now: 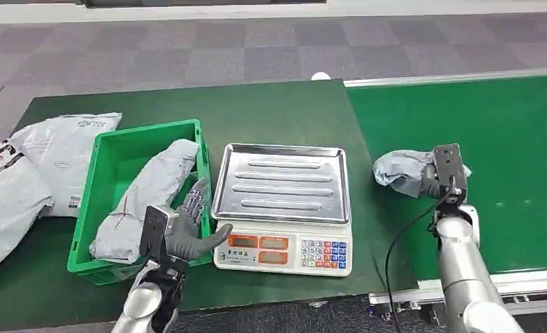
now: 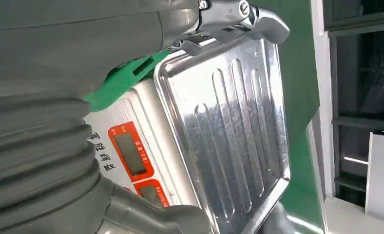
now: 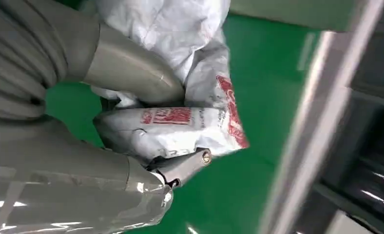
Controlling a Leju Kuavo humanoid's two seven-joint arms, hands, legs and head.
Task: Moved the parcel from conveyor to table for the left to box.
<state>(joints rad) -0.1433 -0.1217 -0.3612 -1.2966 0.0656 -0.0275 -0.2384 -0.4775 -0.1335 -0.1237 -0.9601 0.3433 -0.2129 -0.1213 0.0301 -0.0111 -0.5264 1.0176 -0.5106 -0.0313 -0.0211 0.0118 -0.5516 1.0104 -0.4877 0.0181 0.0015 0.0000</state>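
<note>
— Where do we have the parcel now?

— It is held above the green conveyor belt, just past the edge of the table. Our right hand is wrapped around it; the right wrist view shows the thumb and fingers pressed into the crumpled white bag with red print.

— And our left hand?

— It hovers with fingers spread and holds nothing, over the near right corner of the green crate, just beside the weighing scale. The left wrist view looks along the scale's steel tray and its orange displays.

— What do we see in the crate?

— One long grey mailer bag lies slantwise in it. More grey and white mailers are piled on the table to the left of the crate.
</note>
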